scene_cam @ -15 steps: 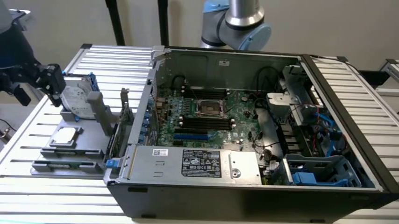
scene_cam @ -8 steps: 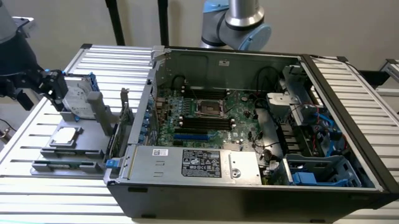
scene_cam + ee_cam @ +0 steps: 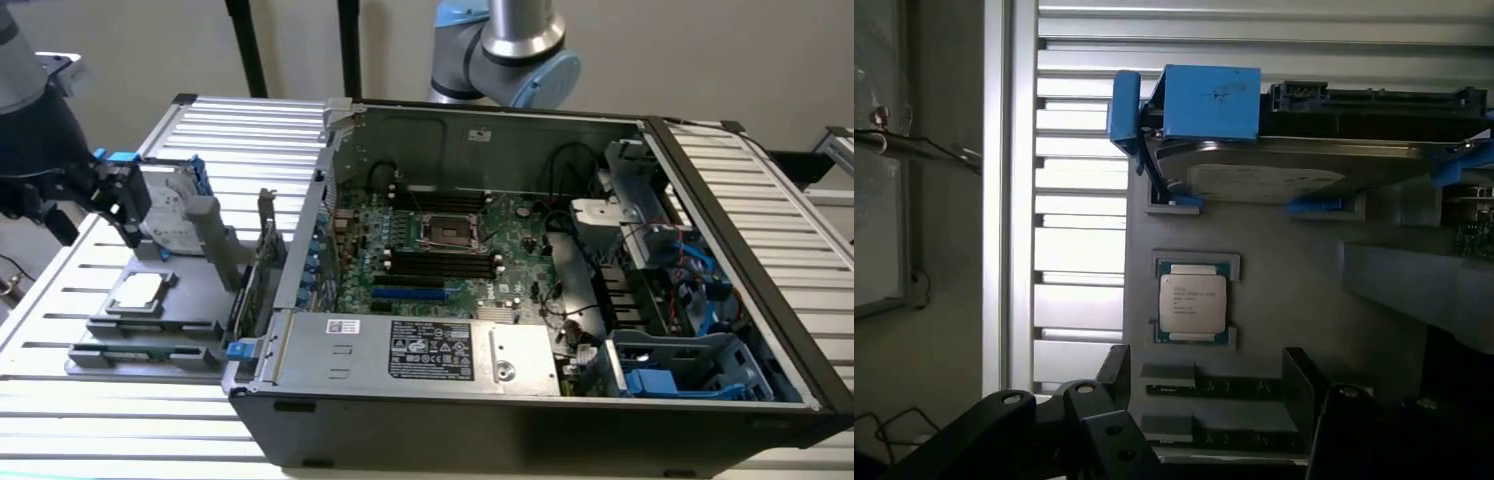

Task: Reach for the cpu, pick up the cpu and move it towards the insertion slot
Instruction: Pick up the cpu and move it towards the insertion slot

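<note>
Gripper state: I read the gripper (image 3: 1209, 400) as spread, with its dark fingers (image 3: 1116, 372) well apart and nothing between them. It hangs above the fixture plate, clear of the cpu.
Gripper build: black, matte, with pinned linkage bars. In the exterior view the gripper (image 3: 94, 225) stands at the exterior view's left, just beside the hard drive.
Cpu location: the cpu (image 3: 140, 290) lies on the grey fixture plate (image 3: 94, 325), outside the computer case (image 3: 534, 420) and on the exterior view's left of it. It sits between the hard drive and a holder with a dark memory stick (image 3: 1219, 385).
Cpu material: flat chip with a brushed silver metal lid, fine print on the lid and a pale rim. I see the cpu (image 3: 1192, 303) seated in a shallow square recess.
Cpu orientation: flat, lid up, edges parallel to the plate's edges. The outline is close to square, so I cannot tell a long axis.
Insertion slot: the insertion slot (image 3: 447, 228) is a square socket with a shiny metal frame around a dark centre, on the green motherboard (image 3: 521, 215), well apart from the cpu.
Memory slots: long narrow black memory slots (image 3: 441, 265) lie beside the socket.
Hard drive: the silver hard drive (image 3: 1304, 150) with blue plastic rails stands on edge on the plate.
Table: ribbed, pale metal table (image 3: 107, 430).
</note>
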You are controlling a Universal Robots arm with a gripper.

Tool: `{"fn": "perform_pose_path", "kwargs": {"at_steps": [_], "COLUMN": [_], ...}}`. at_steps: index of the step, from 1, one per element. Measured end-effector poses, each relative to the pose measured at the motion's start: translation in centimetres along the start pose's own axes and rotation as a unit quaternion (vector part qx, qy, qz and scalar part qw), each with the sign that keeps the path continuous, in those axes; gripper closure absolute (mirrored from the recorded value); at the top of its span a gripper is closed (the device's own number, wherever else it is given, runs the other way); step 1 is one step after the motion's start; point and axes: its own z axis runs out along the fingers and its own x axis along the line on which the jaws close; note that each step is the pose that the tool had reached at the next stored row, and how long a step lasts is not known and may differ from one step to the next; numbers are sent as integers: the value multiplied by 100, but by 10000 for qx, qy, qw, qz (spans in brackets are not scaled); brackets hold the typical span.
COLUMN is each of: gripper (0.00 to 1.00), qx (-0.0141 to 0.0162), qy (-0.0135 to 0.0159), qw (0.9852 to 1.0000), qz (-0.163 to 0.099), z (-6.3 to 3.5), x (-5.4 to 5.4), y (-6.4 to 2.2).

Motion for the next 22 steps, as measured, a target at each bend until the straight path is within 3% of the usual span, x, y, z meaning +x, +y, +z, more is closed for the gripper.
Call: {"fn": "perform_pose_path", "kwargs": {"at_steps": [15,22], "gripper": [29,29], "qx": [3,25], "qy": [-2,-6], "qw": [10000,9998], "qz": [44,172], "z": [274,401], "x": [-5,5], "y": [9,14]}}
